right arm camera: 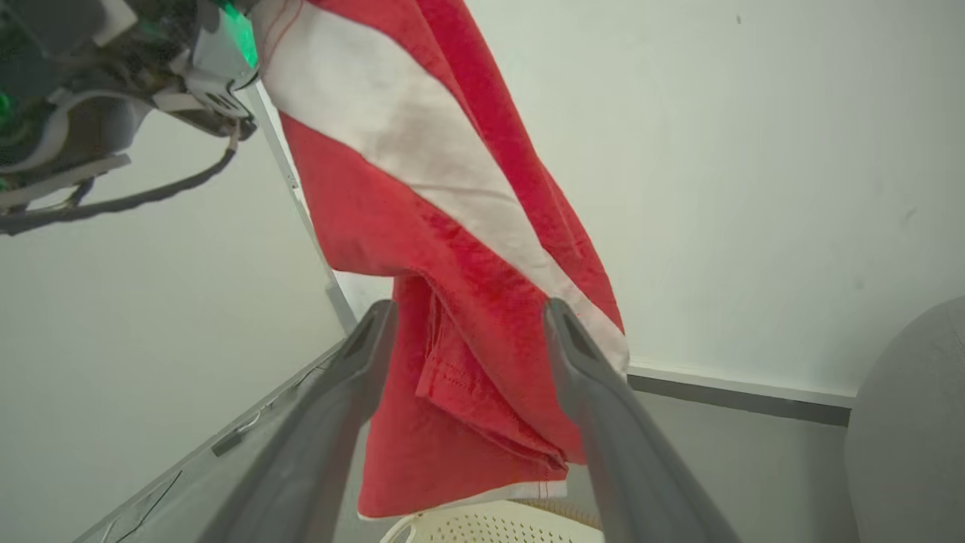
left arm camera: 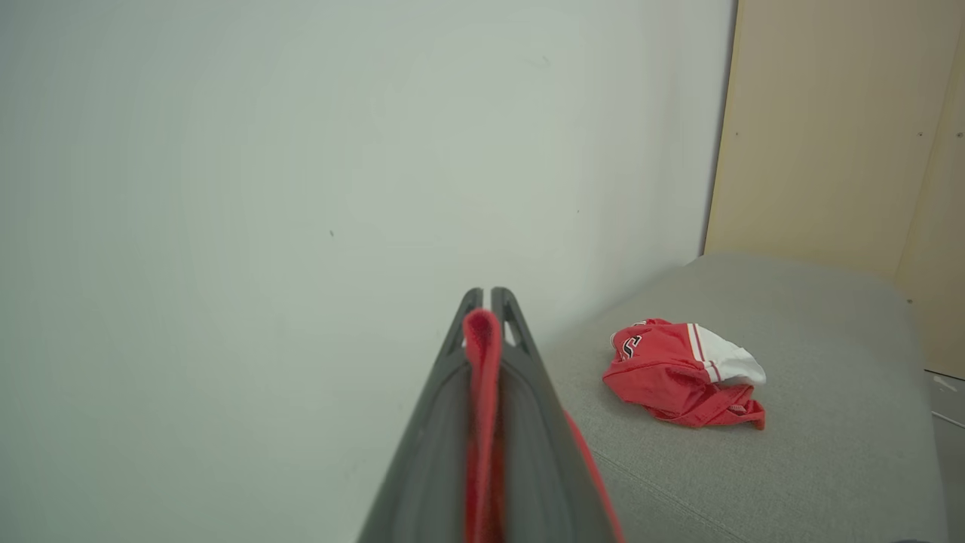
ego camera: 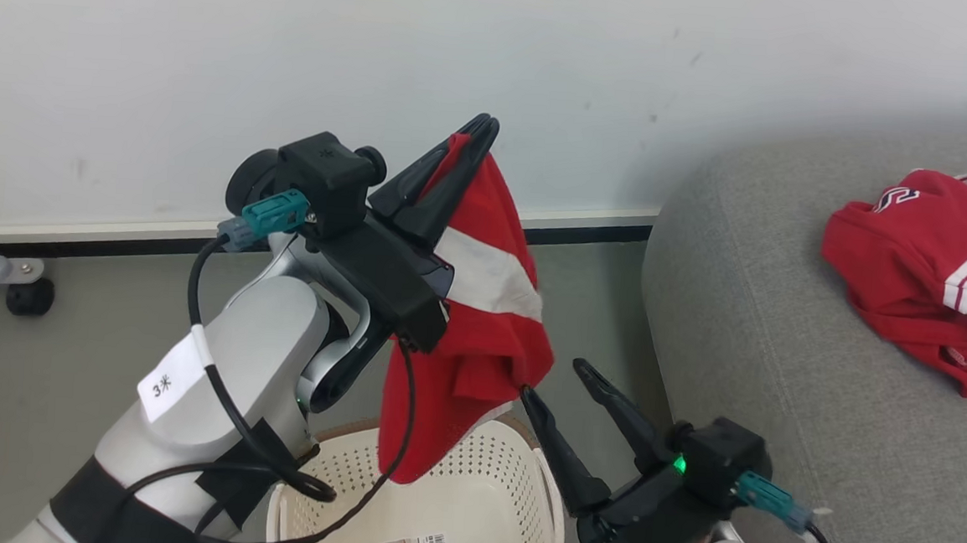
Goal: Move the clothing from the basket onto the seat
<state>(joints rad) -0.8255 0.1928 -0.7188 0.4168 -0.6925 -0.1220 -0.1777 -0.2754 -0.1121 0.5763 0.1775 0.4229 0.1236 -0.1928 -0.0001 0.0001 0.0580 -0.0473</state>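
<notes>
My left gripper (ego camera: 480, 126) is shut on a red shirt with a white band (ego camera: 481, 305) and holds it up above the cream basket (ego camera: 512, 483), the cloth hanging down to the basket's rim. In the left wrist view red cloth (left arm camera: 482, 354) is pinched between the closed fingers. My right gripper (ego camera: 557, 378) stands open just right of the hanging shirt (right arm camera: 452, 249), its fingers either side of the lower folds without closing on them. A second red and white shirt (ego camera: 938, 257) lies crumpled on the grey seat (ego camera: 782, 323) at the right.
A pale wall with a dark baseboard (ego camera: 587, 232) runs behind the basket. A grey fitting with a black wheel (ego camera: 29, 294) sits at the far left by the wall. A beige panel (left arm camera: 829, 128) stands behind the seat.
</notes>
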